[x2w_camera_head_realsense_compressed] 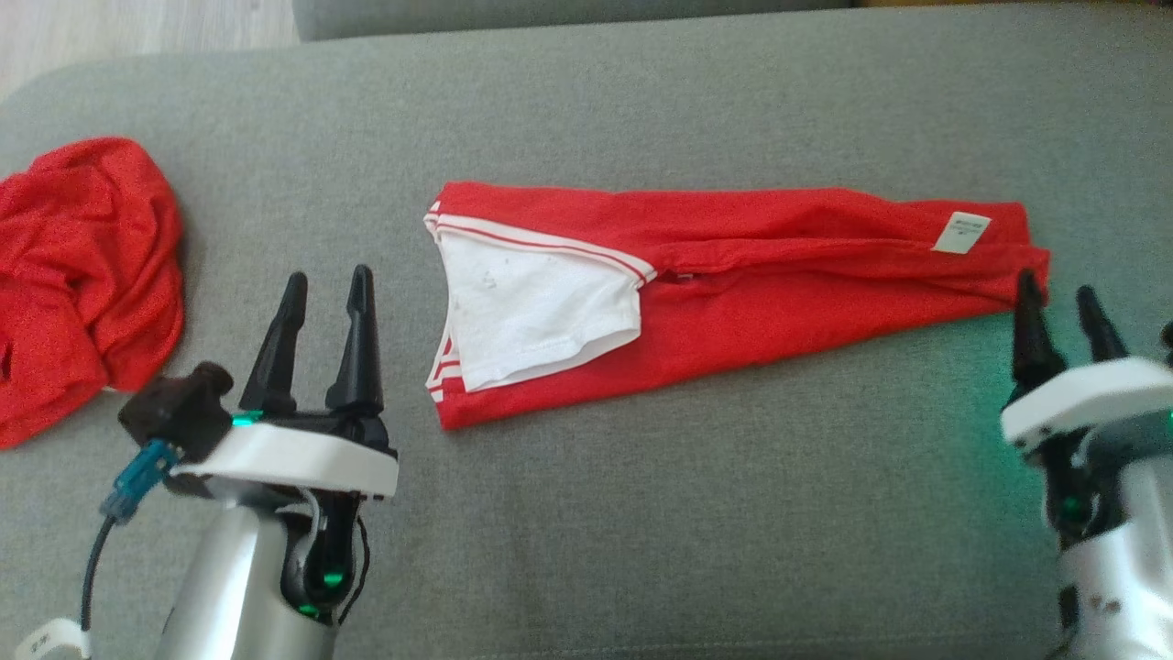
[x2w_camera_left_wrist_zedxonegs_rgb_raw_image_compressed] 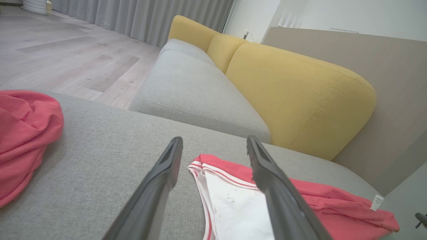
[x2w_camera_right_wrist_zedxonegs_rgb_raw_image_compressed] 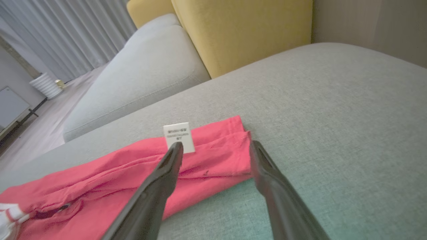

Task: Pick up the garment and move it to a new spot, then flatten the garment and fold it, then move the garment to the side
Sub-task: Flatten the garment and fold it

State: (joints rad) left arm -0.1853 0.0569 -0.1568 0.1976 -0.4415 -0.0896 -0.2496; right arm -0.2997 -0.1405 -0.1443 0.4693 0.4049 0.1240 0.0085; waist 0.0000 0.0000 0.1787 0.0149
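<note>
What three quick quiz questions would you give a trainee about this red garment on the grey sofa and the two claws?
1. True or false: the left claw and the right claw both stand open.
2. Fill the gap: the crumpled red cloth heap lies on the robot's ___ of the long folded red garment with a white panel.
3. Multiple choice: the garment's small white label lies nearest A) the left claw, B) the right claw, C) the heap.

Key: 1 true; 2 left; 3 B.
</note>
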